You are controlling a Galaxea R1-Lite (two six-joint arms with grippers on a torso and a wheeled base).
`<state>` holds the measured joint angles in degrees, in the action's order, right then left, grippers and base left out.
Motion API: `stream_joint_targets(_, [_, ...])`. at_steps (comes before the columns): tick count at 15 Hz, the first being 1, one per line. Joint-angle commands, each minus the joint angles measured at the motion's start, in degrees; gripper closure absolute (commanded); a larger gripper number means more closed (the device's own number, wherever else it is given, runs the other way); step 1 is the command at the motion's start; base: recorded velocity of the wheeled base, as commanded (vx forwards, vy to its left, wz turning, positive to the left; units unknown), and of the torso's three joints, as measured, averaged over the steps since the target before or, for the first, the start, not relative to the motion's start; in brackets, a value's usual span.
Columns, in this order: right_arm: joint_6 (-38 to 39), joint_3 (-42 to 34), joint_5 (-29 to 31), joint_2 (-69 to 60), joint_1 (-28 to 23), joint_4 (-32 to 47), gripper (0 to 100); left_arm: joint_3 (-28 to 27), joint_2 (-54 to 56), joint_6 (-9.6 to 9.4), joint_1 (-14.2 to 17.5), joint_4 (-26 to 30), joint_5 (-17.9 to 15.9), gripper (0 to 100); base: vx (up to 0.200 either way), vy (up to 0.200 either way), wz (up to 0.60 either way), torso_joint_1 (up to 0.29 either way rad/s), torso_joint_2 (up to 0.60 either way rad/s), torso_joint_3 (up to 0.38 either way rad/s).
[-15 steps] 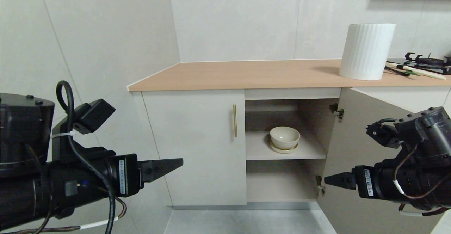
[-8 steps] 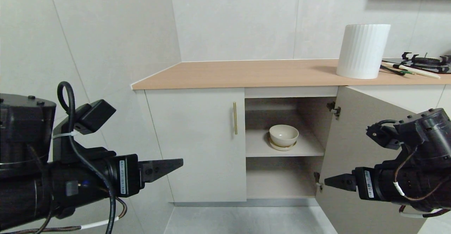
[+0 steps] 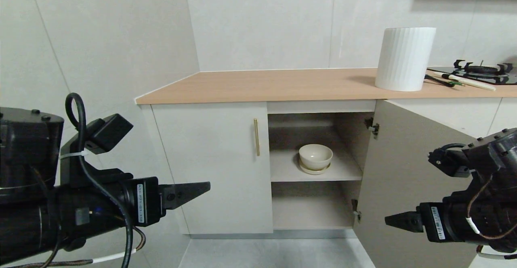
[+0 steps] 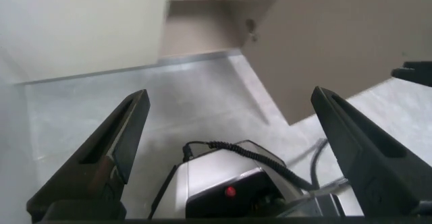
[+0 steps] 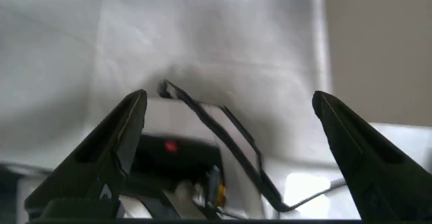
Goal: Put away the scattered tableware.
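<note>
The cream glazed ceramic bowl [image 3: 316, 156] on the middle shelf of the open white cabinet [image 3: 210, 167] looks light, rigid, slick and chippable, best pinched across its rim, while the left end effector [image 3: 203, 187] and right end effector [image 3: 392, 220], low before that cabinet, both gape empty.

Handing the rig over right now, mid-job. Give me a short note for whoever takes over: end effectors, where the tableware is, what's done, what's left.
Left end effector: open, empty, out in front of the shut left cabinet door.
Right end effector: open, empty, low beside the open right door.
Bowl sits on a small plate on the cabinet's upper shelf: put away.
On the countertop: a white ribbed container and, beside it toward the stove, thin sticks, probably chopsticks.
Left: likely stow the chopsticks, then shut the right door.
</note>
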<state>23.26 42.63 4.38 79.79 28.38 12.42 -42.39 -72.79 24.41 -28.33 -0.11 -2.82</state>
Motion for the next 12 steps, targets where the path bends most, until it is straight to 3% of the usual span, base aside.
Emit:
stream_joint_targets(1, [-0.32,0.17,0.02,-1.04,0.01,0.59,0,0.02,-0.16,0.03,0.03,0.02,0.0,0,0.0,-0.2,0.0,0.007,0.0,0.002])
stream_joint_targets(4, [-0.76,2.02,0.11,-0.95,-0.08,6.21,0,0.02,-0.16,0.03,0.03,-0.07,0.0,0,0.0,-0.2,0.0,0.001,0.0,0.002])
stream_joint_targets(5, [-0.76,2.02,0.11,-0.95,-0.08,6.21,0,0.02,-0.16,0.03,0.03,-0.07,0.0,0,0.0,0.0,0.0,0.0,0.0,0.0])
stream_joint_targets(6, [-0.85,5.01,0.55,-1.13,-0.69,12.63,0,0.11,-0.25,0.03,0.03,-0.07,-0.08,0,0.0,0.0,0.0,0.0,0.0,0.0])
stream_joint_targets(12, [-1.9,11.69,2.65,-3.67,-1.13,27.83,0,0.02,-0.33,0.03,0.03,-0.07,-0.17,0,0.0,0.0,0.0,0.0,0.0,0.0])
